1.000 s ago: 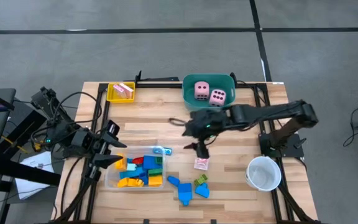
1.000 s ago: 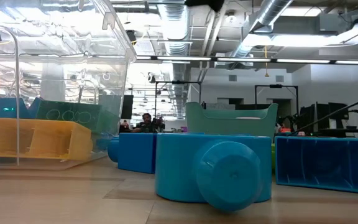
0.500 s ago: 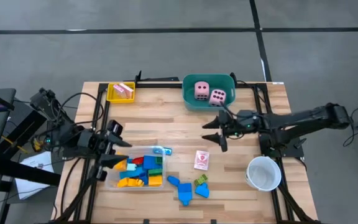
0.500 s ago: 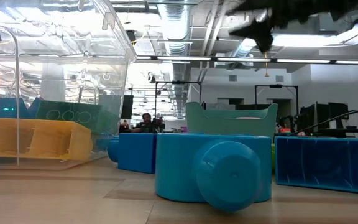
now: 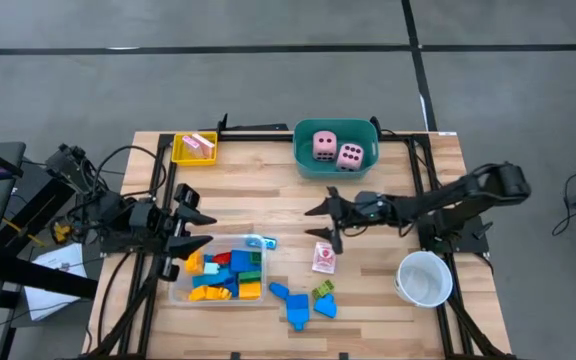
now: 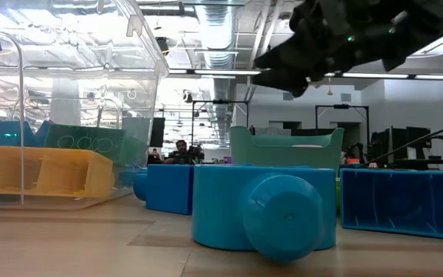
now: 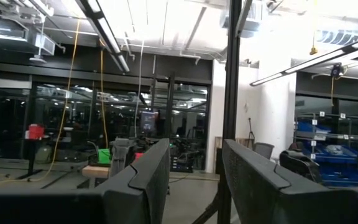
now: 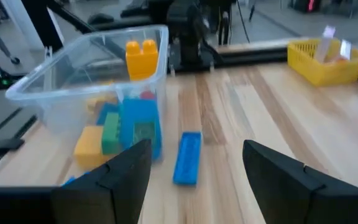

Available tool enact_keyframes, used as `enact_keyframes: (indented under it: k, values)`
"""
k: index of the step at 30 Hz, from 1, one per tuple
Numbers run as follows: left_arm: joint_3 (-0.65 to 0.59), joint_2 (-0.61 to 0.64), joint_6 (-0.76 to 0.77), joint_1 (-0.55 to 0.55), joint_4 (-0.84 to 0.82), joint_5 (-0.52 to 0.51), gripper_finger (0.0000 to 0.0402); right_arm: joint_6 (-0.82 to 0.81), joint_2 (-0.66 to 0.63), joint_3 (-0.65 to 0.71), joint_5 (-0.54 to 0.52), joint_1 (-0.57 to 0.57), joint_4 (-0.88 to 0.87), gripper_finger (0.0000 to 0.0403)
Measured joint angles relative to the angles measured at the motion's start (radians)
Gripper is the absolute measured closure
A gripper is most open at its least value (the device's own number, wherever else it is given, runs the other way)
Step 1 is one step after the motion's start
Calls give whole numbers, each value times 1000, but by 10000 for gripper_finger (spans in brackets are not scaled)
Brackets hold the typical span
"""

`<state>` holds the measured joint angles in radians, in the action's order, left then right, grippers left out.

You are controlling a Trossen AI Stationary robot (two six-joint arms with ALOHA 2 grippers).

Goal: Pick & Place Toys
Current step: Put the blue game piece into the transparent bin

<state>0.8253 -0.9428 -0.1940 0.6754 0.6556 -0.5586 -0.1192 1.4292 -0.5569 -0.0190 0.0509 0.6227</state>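
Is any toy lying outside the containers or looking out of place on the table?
Yes. One blue block lies on the wood just beside the clear tray, not in it. A pink-white card lies alone mid-table. Blue blocks and a green block sit scattered near the front edge. Nothing looks damaged.

table (image 5: 388, 170): pale wood planks, matt, visible grain | clear tray (image 8: 73, 93): transparent glossy plastic | building blocks (image 5: 223, 275): smooth hard plastic, slight sheen | teal tub (image 5: 303, 150): smooth plastic | dice (image 5: 325, 145): look like matt foam, hard to be sure | yellow tray (image 8: 328, 65): plastic mesh | white cup (image 5: 425, 278): smooth, plastic or paper unclear
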Motion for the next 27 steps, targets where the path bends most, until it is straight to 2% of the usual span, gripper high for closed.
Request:
enact_keyframes:
  k: [7, 14, 19, 27]
  values:
    - [0, 0, 26, 0, 0, -11, 257, 133, 192, -1, 0, 9, 187, 159]
    - [0, 0, 74, 0, 1, -72, 257, 157, 344, -46, 45, 9, 303, 159]
    - [0, 0, 95, 0, 14, -112, 257, 177, 460, -156, 98, 17, 296, 159]
    - [0, 0, 98, 0, 34, -126, 257, 172, 589, -308, 100, 21, 185, 159]
